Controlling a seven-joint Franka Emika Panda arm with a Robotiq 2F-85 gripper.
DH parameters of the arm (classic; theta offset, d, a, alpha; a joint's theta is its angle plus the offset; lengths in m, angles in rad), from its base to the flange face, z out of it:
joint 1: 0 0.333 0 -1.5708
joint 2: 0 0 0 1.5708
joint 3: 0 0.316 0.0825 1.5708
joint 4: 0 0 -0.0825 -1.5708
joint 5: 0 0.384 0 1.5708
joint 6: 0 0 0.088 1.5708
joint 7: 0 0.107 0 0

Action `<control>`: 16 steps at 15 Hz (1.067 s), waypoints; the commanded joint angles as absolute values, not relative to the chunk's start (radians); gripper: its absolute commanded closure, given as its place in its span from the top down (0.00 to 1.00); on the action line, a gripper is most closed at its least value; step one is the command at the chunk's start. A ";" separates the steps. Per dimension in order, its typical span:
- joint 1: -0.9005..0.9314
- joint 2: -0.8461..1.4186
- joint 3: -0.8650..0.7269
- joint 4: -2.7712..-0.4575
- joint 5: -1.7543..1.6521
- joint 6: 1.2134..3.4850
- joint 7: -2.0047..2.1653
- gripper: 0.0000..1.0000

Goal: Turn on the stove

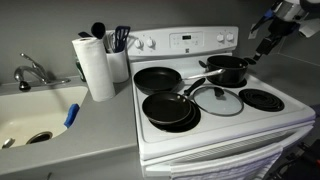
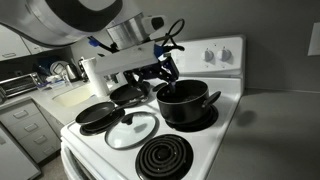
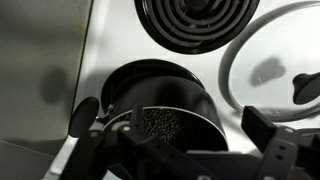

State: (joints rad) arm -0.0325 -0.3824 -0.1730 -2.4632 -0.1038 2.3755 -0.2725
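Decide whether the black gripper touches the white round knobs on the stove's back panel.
Apart. An exterior view shows the gripper above the black pot, bare panel between it and the knobs.

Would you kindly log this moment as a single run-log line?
gripper: open, empty, above pot | knobs: not touched | stove: holds pans, glass lid

Black round cooking pot (image 2: 185, 100) stands directly below the spread pincer (image 3: 172, 130), blocking straight descent. A black frying pan (image 1: 170, 110), a second black frying pan (image 1: 155, 78) behind it and a clear glass lid with black knob (image 1: 218, 100) lie beside the pot. The black coil burner (image 1: 262, 99) is bare. Air before the white round knobs (image 1: 225, 37) is open.
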 commanded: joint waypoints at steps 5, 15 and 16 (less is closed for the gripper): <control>-0.009 -0.228 -0.178 -2.437 -0.071 2.773 -0.338 0.90; 0.168 -0.054 -0.238 -2.332 0.247 3.028 -0.623 0.10; 0.175 -0.050 -0.244 -2.326 0.283 3.041 -0.655 0.02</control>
State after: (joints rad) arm 0.1414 -0.0889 -0.2166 -2.3660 0.1909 3.0032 -0.5527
